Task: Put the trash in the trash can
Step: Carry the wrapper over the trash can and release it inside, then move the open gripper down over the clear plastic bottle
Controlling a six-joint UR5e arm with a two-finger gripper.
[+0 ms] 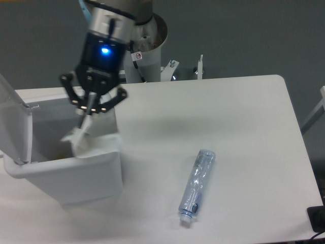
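Over the open white trash can (66, 168) at the left of the table (244, 112), the gripper (89, 113) is pinching the crumpled wrapper (89, 140) between closed fingers, dangling it above the bin's right rim, while the crushed bottle (196, 185) is lying well apart to the right.

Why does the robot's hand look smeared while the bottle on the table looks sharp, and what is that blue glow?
In the fixed camera view, the hand and the wrapper it holds over the trash can are softened by blur, likely motion; the bottle lies crisp; the glow is a blue light on the wrist, slightly overexposed.
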